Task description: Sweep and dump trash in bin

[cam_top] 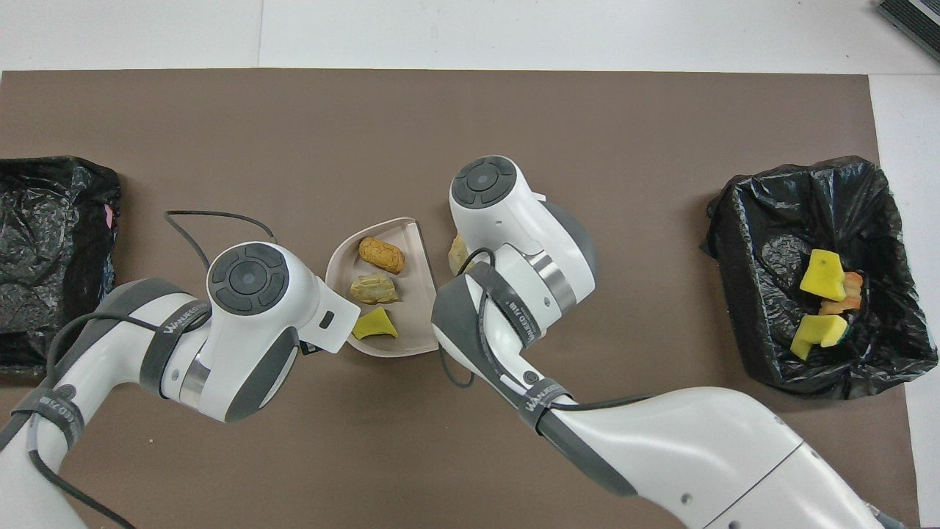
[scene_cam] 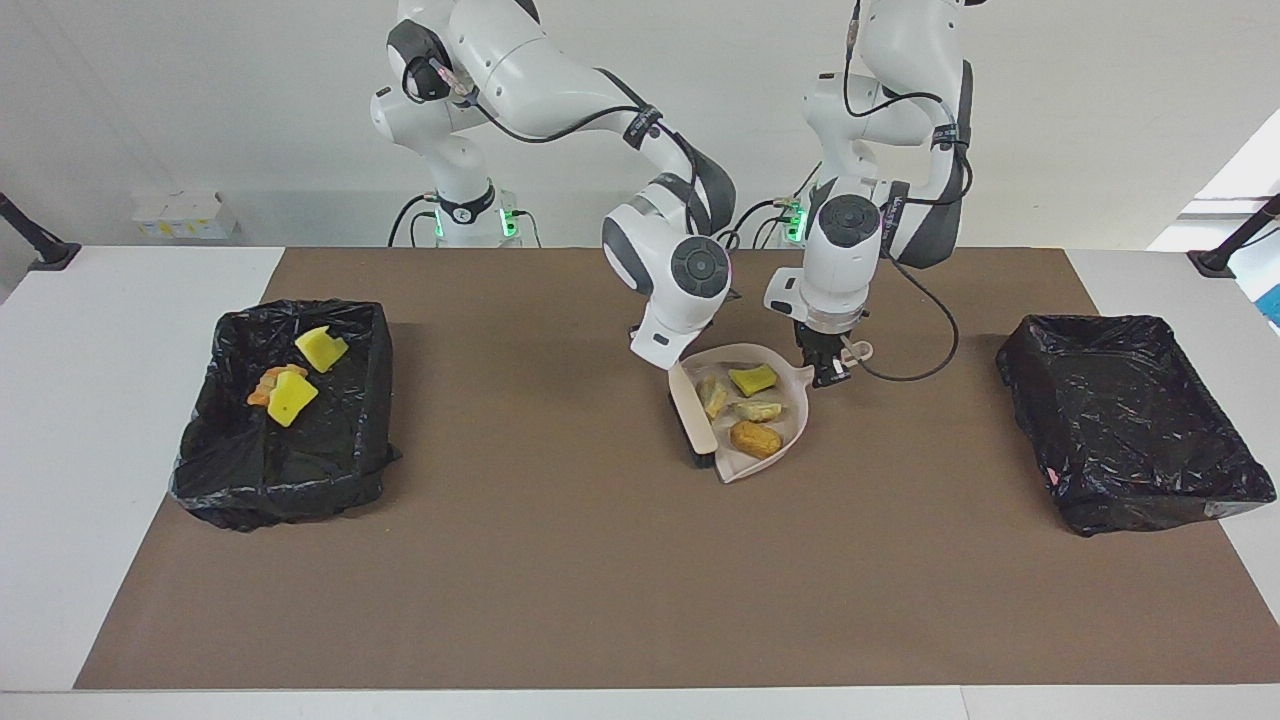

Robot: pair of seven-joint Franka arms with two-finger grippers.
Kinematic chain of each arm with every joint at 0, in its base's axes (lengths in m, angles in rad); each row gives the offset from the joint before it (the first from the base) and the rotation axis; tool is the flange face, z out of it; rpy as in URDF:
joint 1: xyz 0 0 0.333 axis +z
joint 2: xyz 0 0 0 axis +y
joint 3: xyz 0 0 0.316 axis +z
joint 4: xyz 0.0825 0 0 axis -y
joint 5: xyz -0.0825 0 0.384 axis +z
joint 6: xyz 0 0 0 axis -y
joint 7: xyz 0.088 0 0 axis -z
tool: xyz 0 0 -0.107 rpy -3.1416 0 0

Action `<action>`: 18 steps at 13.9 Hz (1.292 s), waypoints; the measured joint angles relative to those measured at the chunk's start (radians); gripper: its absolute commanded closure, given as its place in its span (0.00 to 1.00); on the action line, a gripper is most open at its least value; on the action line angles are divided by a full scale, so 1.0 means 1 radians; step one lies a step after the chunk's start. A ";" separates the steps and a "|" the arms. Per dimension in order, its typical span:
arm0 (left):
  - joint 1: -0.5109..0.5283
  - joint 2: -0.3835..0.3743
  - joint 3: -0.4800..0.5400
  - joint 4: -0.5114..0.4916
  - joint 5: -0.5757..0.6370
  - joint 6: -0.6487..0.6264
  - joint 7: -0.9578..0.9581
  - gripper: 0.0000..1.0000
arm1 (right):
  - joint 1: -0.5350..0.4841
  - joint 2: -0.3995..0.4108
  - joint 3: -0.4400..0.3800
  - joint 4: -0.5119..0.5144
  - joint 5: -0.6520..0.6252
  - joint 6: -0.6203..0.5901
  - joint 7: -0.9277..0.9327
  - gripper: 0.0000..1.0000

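on the dustpan (scene_cam: pixel 790 395), four trash lumps (scene_cam: pixel 755 438)

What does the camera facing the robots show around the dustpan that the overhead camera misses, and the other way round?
Only the facing view shows the brush the right gripper holds at the dustpan's open edge, and the left gripper at the dustpan's handle; from overhead, both arms' wrists cover these.

The facing view alone shows the empty bin's floor fully.

Both show the beige dustpan holding trash pieces, the bin toward the right arm's end containing yellow chunks, and the brown mat.
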State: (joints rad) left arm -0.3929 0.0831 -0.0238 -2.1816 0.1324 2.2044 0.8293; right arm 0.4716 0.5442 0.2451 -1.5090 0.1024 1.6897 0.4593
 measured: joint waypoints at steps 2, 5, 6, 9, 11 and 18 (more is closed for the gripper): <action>0.019 0.000 0.000 0.000 0.000 0.002 0.051 1.00 | 0.002 -0.012 0.006 -0.012 0.006 0.000 0.056 1.00; 0.060 0.004 0.001 0.001 0.000 0.024 0.183 1.00 | -0.005 -0.046 0.005 -0.029 0.006 -0.006 0.130 1.00; 0.077 0.007 0.001 0.005 0.000 0.028 0.225 1.00 | -0.011 -0.058 0.003 -0.032 0.006 -0.017 0.140 1.00; 0.116 0.013 0.002 0.015 0.000 0.031 0.296 1.00 | -0.040 -0.100 0.002 -0.034 0.006 -0.070 0.141 1.00; 0.152 0.014 0.003 0.029 -0.011 0.031 0.322 1.00 | -0.057 -0.128 0.002 -0.039 0.009 -0.103 0.146 1.00; 0.408 0.008 0.008 0.246 -0.106 -0.180 0.557 1.00 | 0.098 -0.208 0.013 -0.259 0.118 0.100 0.276 1.00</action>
State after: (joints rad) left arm 0.0150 0.0914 -0.0155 -1.9358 0.0260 2.0245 1.3864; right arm 0.5700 0.3360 0.2577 -1.7678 0.2200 1.7899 0.7352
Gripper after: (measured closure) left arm 0.687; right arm 0.736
